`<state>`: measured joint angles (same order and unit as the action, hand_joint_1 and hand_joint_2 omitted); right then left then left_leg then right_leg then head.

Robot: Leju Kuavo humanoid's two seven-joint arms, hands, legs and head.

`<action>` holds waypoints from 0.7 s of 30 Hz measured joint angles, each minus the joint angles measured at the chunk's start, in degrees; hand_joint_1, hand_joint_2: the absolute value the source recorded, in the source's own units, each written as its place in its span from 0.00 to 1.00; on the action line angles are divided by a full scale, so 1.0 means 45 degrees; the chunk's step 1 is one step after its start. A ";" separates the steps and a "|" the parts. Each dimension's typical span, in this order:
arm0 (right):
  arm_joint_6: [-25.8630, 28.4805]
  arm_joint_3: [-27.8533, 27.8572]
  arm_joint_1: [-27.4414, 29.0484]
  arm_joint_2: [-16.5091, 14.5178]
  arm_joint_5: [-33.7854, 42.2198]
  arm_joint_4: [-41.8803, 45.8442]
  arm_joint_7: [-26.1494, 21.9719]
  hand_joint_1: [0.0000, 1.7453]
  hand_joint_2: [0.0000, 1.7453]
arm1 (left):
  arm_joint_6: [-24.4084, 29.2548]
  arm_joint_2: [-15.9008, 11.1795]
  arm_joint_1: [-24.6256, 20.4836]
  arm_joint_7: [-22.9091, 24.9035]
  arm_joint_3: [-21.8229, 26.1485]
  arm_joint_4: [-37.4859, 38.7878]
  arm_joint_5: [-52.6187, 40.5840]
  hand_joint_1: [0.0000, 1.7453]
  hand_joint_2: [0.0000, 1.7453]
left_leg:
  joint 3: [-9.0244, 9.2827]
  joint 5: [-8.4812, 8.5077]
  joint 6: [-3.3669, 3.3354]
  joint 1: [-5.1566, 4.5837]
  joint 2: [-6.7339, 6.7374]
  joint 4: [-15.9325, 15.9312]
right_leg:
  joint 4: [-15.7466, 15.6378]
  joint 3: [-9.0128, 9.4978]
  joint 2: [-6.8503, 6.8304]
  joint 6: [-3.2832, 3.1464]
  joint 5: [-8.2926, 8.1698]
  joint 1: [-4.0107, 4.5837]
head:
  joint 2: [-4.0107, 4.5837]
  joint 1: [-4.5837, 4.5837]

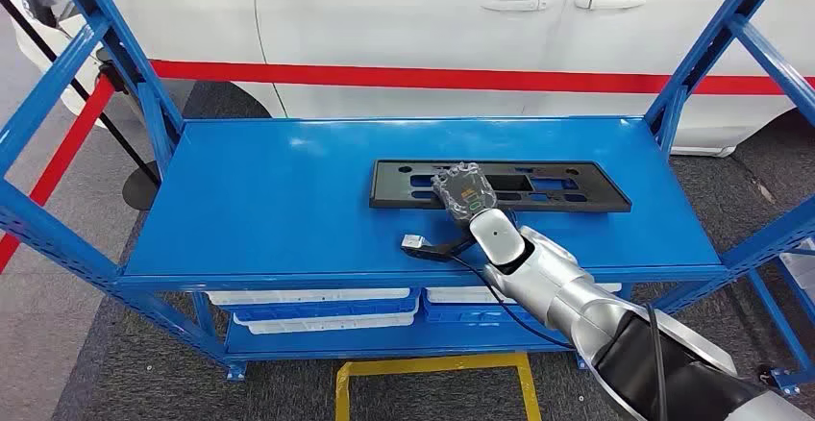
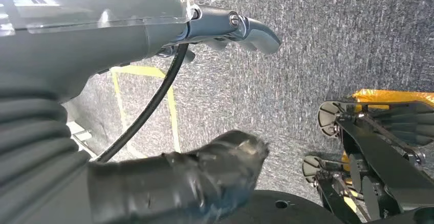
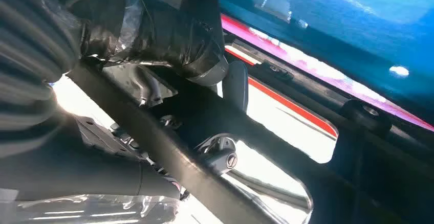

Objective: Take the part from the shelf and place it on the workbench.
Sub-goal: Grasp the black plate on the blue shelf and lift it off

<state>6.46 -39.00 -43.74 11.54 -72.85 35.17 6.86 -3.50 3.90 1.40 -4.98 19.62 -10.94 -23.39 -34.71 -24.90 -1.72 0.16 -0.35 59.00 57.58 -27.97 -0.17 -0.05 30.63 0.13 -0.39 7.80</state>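
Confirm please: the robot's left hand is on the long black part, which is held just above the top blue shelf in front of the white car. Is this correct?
Not quite. It is the right hand that is on the black part, as the head view shows. The left hand hangs over the grey floor, holding nothing. The rest is correct: the part is held just above the top blue shelf in front of the white car.

The part (image 1: 500, 185) is held just above the shelf (image 1: 269, 200), right of centre, with the right hand (image 1: 464, 193) placed on its near edge.

silver arm (image 1: 548, 277), black cable (image 1: 500, 298), taped thumb (image 2: 204, 178)
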 joint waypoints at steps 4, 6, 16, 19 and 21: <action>-0.0013 0.0015 0.0043 0.0012 0.0027 0.0051 -0.0115 1.00 1.00 | -0.0066 0.0028 0.0041 -0.0006 0.0052 -0.0066 0.0007 0.00 1.00 | 0.0000 0.0000 0.0000 0.0000 0.0000 0.0000 | 0.0000 0.0000 0.0000 0.0000 0.0000 0.0000 | 0.0000 0.0000; -0.0025 0.0017 0.0076 0.0021 0.0085 0.0099 -0.0204 1.00 1.00 | -0.0160 0.0042 0.0057 -0.0026 0.0128 -0.0101 0.0025 0.00 1.00 | 0.0000 0.0000 0.0000 0.0000 0.0000 0.0000 | 0.0000 0.0001 0.0000 0.0000 0.0000 0.0000 | 0.0000 0.0001; -0.0146 0.0017 0.0231 0.0064 0.0462 0.0390 -0.0622 1.00 1.00 | -0.0118 0.0081 0.0081 0.0235 0.0477 -0.0217 0.0081 0.00 1.00 | 0.0000 0.0000 0.0000 0.0000 0.0000 0.0000 | 0.0000 0.0001 0.0002 0.0000 0.0000 -0.0001 | 0.0000 0.0000; -0.0191 0.0017 0.0255 0.0073 0.0559 0.0452 -0.0693 1.00 1.00 | 0.0055 0.0100 0.0100 0.0354 0.0527 -0.0272 -0.0005 0.00 1.00 | 0.0000 0.0000 0.0000 0.0000 0.0001 0.0000 | 0.0000 0.0000 0.0002 0.0000 0.0000 -0.0001 | 0.0000 0.0000; -0.0131 0.0018 0.0294 0.0109 0.0644 0.0513 -0.0748 1.00 1.00 | 0.0143 0.0115 0.0123 0.0368 0.0551 -0.0329 -0.0027 0.00 1.00 | 0.0001 0.0000 0.0000 0.0000 0.0001 0.0000 | 0.0000 0.0000 0.0002 0.0000 0.0000 -0.0001 | 0.0000 0.0000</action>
<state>5.87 -38.92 -42.41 12.03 -69.95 37.47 3.50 -2.85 4.42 1.96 -3.33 22.10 -12.42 -23.51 -34.71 -24.90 -1.72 0.16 -0.35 59.00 57.58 -27.97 -0.16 -0.05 30.63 0.13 -0.39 7.80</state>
